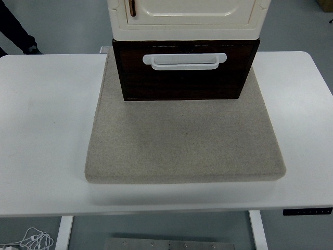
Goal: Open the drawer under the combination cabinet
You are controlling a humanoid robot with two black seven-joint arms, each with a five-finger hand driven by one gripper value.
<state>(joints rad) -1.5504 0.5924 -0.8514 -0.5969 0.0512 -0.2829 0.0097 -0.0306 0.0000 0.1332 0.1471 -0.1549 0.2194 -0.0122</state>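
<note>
A cream cabinet [187, 18] stands at the back of a grey felt mat [184, 140]. Under it sits a dark brown drawer [184, 78] with a white bar handle [184, 61] across its front. The drawer front lies flush with the unit's dark frame. Neither of my hands shows anywhere in the head view.
The mat lies on a white table [47, 130]. A person's dark leg and shoe [15, 31] show on the floor at the top left. White cables [31, 239] lie on the floor below the table's near edge.
</note>
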